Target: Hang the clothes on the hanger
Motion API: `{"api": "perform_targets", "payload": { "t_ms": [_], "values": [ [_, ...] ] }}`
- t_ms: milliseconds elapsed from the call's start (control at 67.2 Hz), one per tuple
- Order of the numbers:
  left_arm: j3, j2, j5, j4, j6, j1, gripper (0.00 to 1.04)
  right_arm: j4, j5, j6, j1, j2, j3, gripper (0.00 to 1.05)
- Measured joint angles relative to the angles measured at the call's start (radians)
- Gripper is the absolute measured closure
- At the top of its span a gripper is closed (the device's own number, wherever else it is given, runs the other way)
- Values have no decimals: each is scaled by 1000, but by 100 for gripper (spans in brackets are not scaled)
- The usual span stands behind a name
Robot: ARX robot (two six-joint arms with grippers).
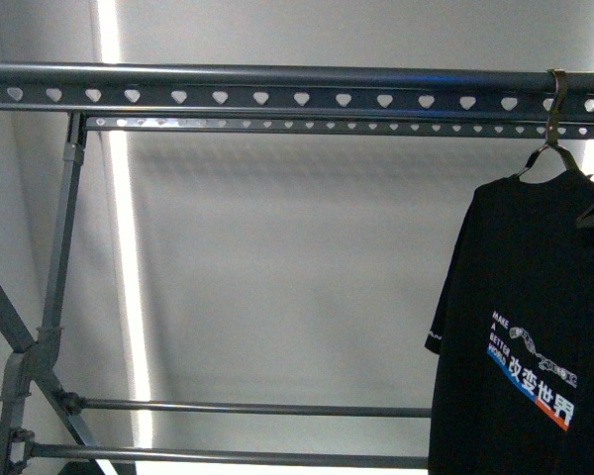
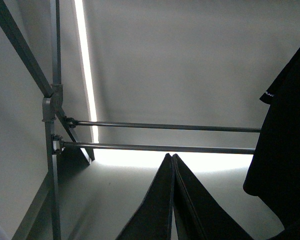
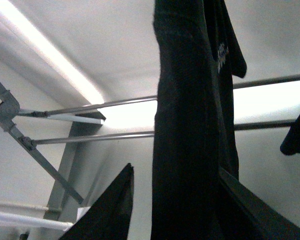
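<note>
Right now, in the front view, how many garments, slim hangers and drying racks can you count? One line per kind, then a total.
Black T-shirt: 1 in full view; a dark edge at the right border may be a second garment, cannot tell.
Slim metal clothes hanger: 1, hooked over the top rail.
Grey rack with heart-shaped holes: 1.
Total: 3

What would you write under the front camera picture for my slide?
A black T-shirt hangs from a slim hanger hooked over the grey rack's top rail.
</note>
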Motion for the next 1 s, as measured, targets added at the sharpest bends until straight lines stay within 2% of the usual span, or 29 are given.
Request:
{"api": "perform_targets", "payload": {
  "t_ms": [74,134,238,342,491,551,565,655,714,848,997],
  "values": [
    [-10,-35,0,-26,1,0,101,121,-16,-19,-13,-96,-115,37],
    [-17,-69,0,-51,1,0,101,240,-84,-18,-39,-225,-255,23],
    [-42,-96,0,-35,2,0,101,355,-182,-5,-90,-438,-470,6],
    [-42,-143,0,-79,2,0,101,423,-278,51,-170,-658,-702,8],
    [-42,-215,0,-146,2,0,101,428,-356,81,-268,-938,-1006,7],
    [-42,-239,0,-172,2,0,101,415,-352,83,-294,-1057,-1106,8],
    [-42,-247,0,-179,2,0,101,414,-335,76,-293,-1078,-1123,10],
    [-42,-283,0,-212,2,0,101,361,-53,-45,-222,-1304,-1268,27],
    [-42,-303,0,-233,2,0,101,344,43,-84,-171,-1390,-1308,37],
    [-42,-356,0,-288,2,0,101,307,181,-126,-54,-1490,-1354,69],
    [-42,-404,0,-335,2,0,101,275,267,-136,40,-1560,-1386,102]
  ]
}}
